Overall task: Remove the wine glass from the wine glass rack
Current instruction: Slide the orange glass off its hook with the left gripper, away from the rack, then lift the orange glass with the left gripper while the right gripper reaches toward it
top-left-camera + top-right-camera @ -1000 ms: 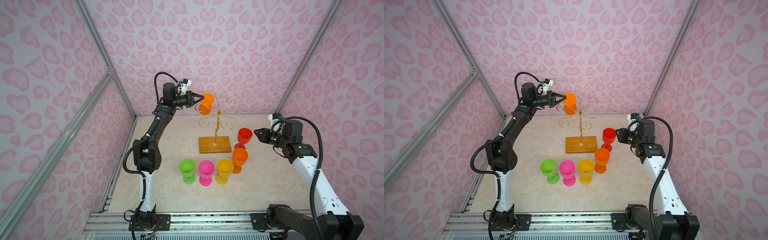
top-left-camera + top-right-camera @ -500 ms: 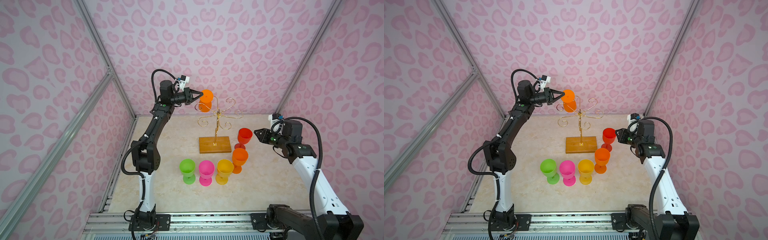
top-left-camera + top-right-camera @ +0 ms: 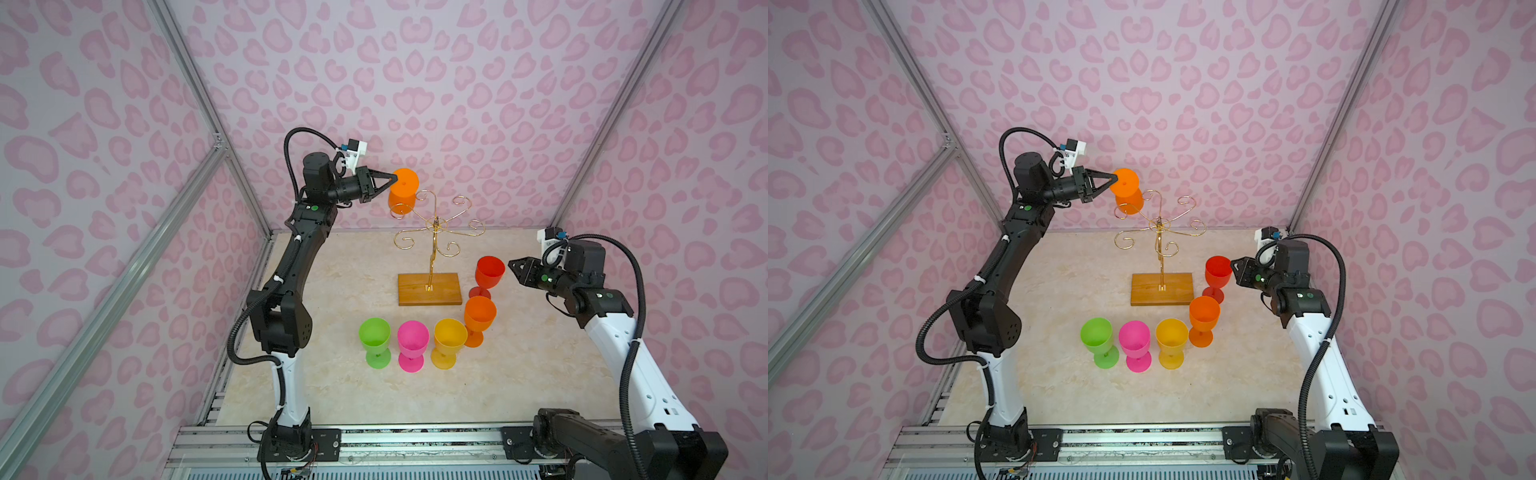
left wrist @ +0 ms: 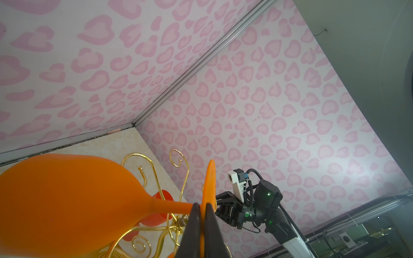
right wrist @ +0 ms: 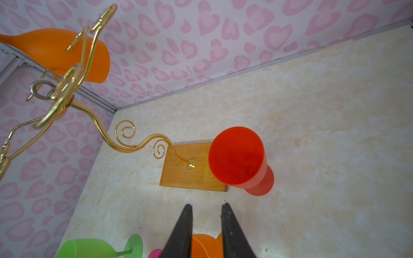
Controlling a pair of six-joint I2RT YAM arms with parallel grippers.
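The wine glass (image 3: 402, 192) is orange and is held upside down beside the far-left spiral arm of the gold wine glass rack (image 3: 434, 232); both top views show it. My left gripper (image 3: 392, 179) is shut on the rim of its foot. In the left wrist view the black fingers (image 4: 194, 221) pinch the thin foot disc, with the stem and bowl (image 4: 67, 201) stretching away. No wire wraps the visible stem. My right gripper (image 3: 512, 264) is open and empty, higher than the red glass (image 3: 489, 272). The rack's wooden base (image 3: 429, 289) stands on the table.
Several glasses stand upright on the table in front of the rack: orange (image 3: 480, 313), yellow (image 3: 449, 338), pink (image 3: 412, 338) and green (image 3: 374, 336). The back wall is close behind the held glass. The red glass (image 5: 237, 156) stands just ahead of the right fingers.
The left gripper has drawn the orange glass a little left and upward, away from the rack's centre. The right arm has stayed still.
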